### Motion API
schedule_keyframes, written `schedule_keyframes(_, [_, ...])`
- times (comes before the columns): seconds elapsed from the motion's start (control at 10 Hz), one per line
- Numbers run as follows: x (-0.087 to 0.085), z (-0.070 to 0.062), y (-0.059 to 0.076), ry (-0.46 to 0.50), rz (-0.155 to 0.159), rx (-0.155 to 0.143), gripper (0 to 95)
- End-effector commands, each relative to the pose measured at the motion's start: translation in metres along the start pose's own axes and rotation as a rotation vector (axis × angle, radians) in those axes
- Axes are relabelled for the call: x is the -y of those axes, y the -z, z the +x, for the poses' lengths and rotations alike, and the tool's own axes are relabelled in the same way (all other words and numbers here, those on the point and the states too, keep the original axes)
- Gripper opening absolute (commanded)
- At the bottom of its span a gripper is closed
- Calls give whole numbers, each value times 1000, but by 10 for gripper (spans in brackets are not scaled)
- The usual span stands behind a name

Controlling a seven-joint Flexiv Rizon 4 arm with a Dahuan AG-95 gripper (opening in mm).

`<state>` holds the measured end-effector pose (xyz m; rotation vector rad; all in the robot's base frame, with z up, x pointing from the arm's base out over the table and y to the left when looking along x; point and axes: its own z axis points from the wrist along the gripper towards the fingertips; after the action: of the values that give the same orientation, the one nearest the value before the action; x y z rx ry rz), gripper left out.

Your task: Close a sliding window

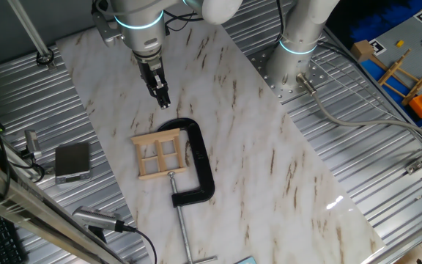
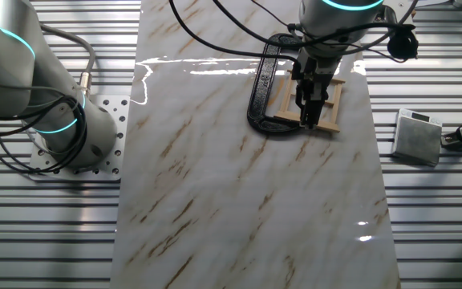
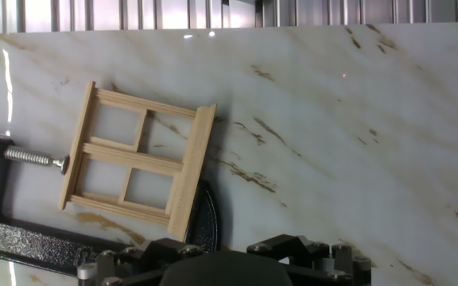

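Note:
The sliding window [image 1: 160,154] is a small light-wood frame with four panes, lying flat on the marble table. It also shows in the hand view [image 3: 137,159] and, partly behind the fingers, in the other fixed view [image 2: 335,104]. A black C-clamp [image 1: 200,165] [image 2: 259,96] [image 3: 22,238] grips the window, its screw against one side. My gripper [image 1: 163,101] [image 2: 311,120] hangs above the table just beyond the window's far edge, touching nothing. Its fingers stand wide apart. The fingertips are out of the hand view.
A grey box [image 1: 72,161] [image 2: 418,136] sits on the ribbed metal beside the marble slab [image 1: 269,169]. The arm's base [image 1: 299,44] [image 2: 54,120] stands at the slab's side. Coloured toys [image 1: 409,66] lie at the far right.

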<state>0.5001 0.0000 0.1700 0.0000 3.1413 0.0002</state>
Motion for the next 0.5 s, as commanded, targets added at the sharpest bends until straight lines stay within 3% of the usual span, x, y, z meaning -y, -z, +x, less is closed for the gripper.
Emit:
schedule_keyframes(0.1, [0,0,0,93,-6,28,0])
schedule_keyframes(0.5, [0,0,0,94,-8,19,0])
